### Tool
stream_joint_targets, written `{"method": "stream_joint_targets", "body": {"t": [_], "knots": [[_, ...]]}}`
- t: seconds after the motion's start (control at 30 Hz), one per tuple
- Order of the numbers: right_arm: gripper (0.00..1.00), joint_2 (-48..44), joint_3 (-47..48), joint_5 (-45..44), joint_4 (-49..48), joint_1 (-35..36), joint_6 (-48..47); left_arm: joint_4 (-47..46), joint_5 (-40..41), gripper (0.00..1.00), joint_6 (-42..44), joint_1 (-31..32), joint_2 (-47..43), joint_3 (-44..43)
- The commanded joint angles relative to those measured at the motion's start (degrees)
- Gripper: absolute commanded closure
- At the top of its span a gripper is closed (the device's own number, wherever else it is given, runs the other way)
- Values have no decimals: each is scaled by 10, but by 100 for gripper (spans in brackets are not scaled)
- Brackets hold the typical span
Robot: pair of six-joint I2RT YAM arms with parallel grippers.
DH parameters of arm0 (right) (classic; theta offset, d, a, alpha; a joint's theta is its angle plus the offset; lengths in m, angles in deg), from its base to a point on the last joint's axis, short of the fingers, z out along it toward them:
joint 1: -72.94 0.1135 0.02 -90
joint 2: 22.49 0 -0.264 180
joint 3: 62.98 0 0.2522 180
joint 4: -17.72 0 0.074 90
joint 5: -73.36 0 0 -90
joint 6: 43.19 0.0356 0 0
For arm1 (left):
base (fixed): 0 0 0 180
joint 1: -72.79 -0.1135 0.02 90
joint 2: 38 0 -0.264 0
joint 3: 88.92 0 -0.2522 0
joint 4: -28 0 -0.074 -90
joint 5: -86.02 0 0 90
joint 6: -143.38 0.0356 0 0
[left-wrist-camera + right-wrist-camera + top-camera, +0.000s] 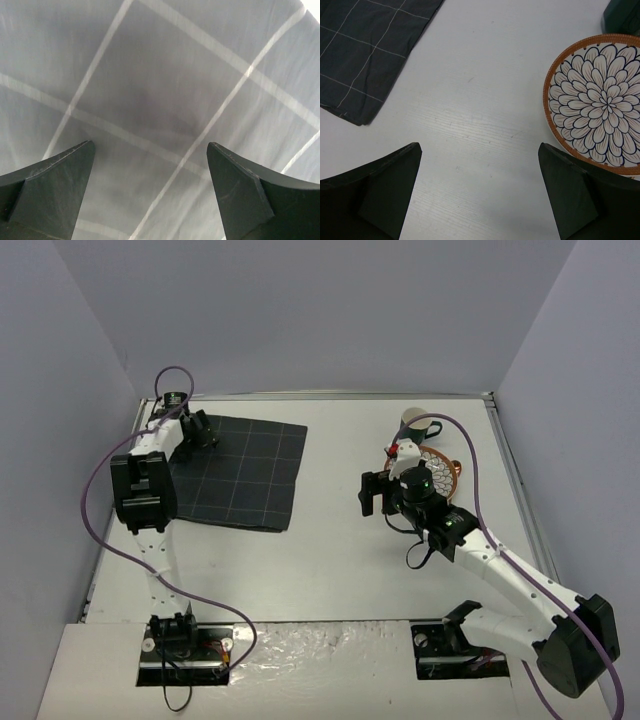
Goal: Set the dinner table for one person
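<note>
The white dinner table [340, 540] holds a dark grey checked cloth mat [245, 475] at the left, which fills the left wrist view [150, 90]. My left gripper [203, 430] is open and empty, low over the mat's far left corner [150, 150]. A plate with an orange rim and blue flower pattern [445, 468] lies at the right, partly hidden by my right arm; it shows in the right wrist view [602, 100]. A dark green mug [415, 425] stands behind it. My right gripper [378, 492] is open and empty over bare table [480, 150], left of the plate.
Grey walls close in the table at the back and both sides. The mat's corner [360, 55] shows at the right wrist view's upper left. The mug's dark green base [622, 15] shows at its upper right. Purple cables loop along both arms.
</note>
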Motion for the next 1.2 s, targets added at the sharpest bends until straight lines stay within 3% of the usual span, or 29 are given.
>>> {"method": "stream_joint_targets", "body": {"t": [0.0, 0.23, 0.57, 0.77, 1.17], "knots": [[0, -10, 8, -1, -32, -4, -10, 1, -5, 7, 53, 30, -119, 30], [0, -24, 6, 7, -34, -3, -6, 20, -4, 4, 160, 121, -186, 83], [0, -55, -2, 23, -33, -3, 2, -10, -27, 3, 122, 205, -163, 155], [0, -76, -7, 22, -30, -3, 9, -37, -7, 3, 74, 217, -122, 147], [0, -90, -9, 10, -16, -4, 11, -14, 8, 3, 67, 216, -18, 53]]}}
